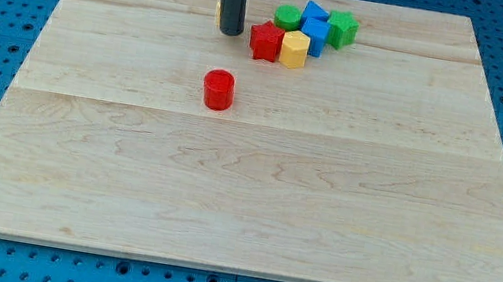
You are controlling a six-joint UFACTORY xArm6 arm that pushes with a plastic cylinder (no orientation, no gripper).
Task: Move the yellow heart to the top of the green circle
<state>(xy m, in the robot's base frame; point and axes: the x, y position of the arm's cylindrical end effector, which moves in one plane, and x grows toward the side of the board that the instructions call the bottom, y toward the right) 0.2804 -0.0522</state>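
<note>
Pale wooden board (76,164) on a blue pegged surface.

Far on the board, left of centre: yellow heart (218,10), only a thin sliver showing at the left edge of the dark rod, the rest hidden behind it, so its shape is hardly readable. Just to its right and slightly nearer, my tip (229,33) resting on the board; a plain rod end, grasping nothing, whether touching the heart impossible to tell.

Nearer than my tip and apart from it, standing alone: red cylinder (218,89).

Right of my tip, a tight cluster. First the red star (265,40), just beside the rod with a small gap. Farther back, the green circle (289,15). Beside the star, on the near side of the cluster, a yellow pentagon-like block (293,50). Then two blue blocks, one far (315,12) and one nearer (317,36), touching each other. Rightmost, a green block (342,29), shape unclear.

Yellow heart thus left of the green circle, the rod standing between them.
</note>
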